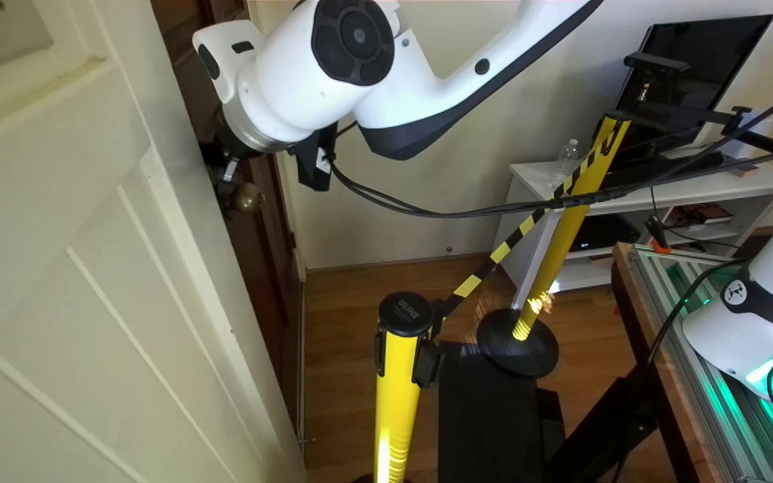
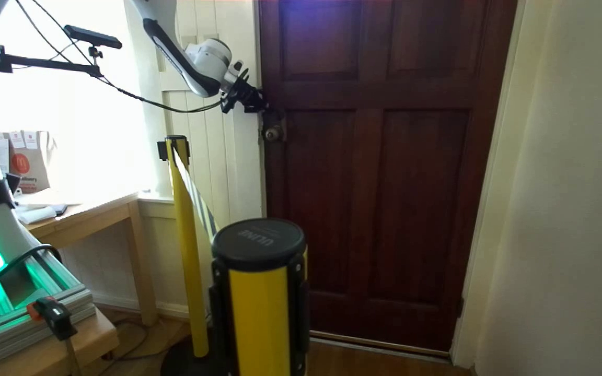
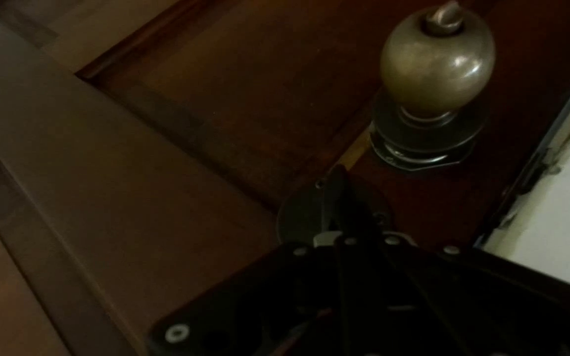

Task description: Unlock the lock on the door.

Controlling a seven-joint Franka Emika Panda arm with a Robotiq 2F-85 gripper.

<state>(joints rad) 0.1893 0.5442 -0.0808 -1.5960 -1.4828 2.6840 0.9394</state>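
1. The lock (image 3: 299,217) is on the brown door (image 3: 166,198), near the knob (image 3: 436,64); only the wrist view shows its round plate, partly behind the gripper (image 3: 347,198).
2. The gripper's jaws look narrow, but in the dark I cannot tell whether they hold the lock.
3. In an exterior view the brown door shows its full width, the gripper just above the knob; a bag (image 2: 32,162) stands on the table (image 2: 89,216) only here.
4. In an exterior view the white door (image 1: 91,288) hides much of the brown one; the screen (image 1: 702,60) and bottle (image 1: 566,159) show only here.
5. Both exterior views show the posts (image 1: 396,402).
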